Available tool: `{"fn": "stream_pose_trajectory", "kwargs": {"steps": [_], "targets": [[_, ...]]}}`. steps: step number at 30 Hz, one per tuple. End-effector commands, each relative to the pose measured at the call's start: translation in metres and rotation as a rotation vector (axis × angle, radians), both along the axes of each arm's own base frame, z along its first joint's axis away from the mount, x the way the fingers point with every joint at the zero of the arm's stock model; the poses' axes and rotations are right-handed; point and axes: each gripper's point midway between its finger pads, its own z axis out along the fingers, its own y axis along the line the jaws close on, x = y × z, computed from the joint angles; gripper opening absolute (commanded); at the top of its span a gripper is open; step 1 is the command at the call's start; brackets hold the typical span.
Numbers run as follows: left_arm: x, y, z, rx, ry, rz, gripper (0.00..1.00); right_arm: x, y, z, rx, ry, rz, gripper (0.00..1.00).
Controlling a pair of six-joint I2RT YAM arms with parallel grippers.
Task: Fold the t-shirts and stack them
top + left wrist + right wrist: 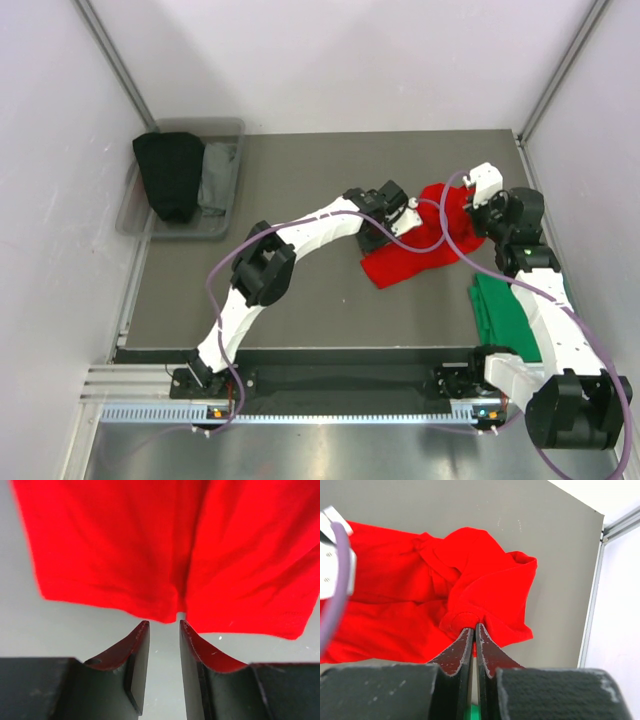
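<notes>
Here, a grey table (320, 180) between pale walls (350, 60) bears the red t-shirt (410, 262).

Bin (225, 228) sits far left, crumpled t-shirt (410, 258) central, folded t-shirt (505, 315) nearer right.

The red t-shirt (470, 570) and the green t-shirt (505, 310) are soft matt cloth, the desk (320, 180) is a smooth matt grey sheet, the bin (195, 231) is cloudy translucent plastic, and the left pincer (164, 626) is matt black with a finely grainy face.
</notes>
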Motion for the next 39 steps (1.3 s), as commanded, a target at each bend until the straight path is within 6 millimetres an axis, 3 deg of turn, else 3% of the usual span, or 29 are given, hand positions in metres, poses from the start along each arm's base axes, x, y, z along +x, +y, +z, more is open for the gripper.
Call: {"fn": "stream_pose_trajectory", "kwargs": {"steps": [1, 24, 27, 29, 33, 35, 36, 38, 39], "targets": [[-0.001, -0.003, -0.002, 0.012, 0.007, 0.005, 0.36, 0.004, -0.004, 0.015, 0.016, -0.059, -0.014, 0.02], [0.008, -0.003, -0.019, 0.059, 0.002, 0.021, 0.33, 0.003, -0.006, 0.012, 0.021, -0.050, -0.015, 0.02], [0.008, -0.001, -0.020, 0.062, 0.003, 0.023, 0.29, 0.003, -0.006, 0.011, 0.019, -0.049, -0.016, 0.02], [0.007, 0.002, -0.021, 0.066, 0.006, 0.023, 0.19, 0.003, -0.006, 0.012, 0.020, -0.050, -0.015, 0.02], [0.007, 0.005, -0.005, 0.050, -0.015, 0.026, 0.00, 0.003, -0.006, 0.013, 0.020, -0.053, -0.016, 0.01], [0.006, 0.010, 0.000, 0.054, -0.029, 0.028, 0.00, 0.004, -0.007, 0.015, 0.018, -0.054, -0.017, 0.01], [0.007, 0.011, 0.016, 0.034, -0.055, 0.027, 0.00, 0.004, -0.007, 0.016, 0.018, -0.054, -0.017, 0.01], [0.007, 0.023, 0.025, 0.049, -0.087, 0.037, 0.00, 0.005, -0.006, 0.021, 0.019, -0.055, -0.014, 0.01], [0.007, 0.028, 0.049, 0.028, -0.126, 0.038, 0.00, 0.005, -0.006, 0.023, 0.019, -0.054, -0.011, 0.01]]}}
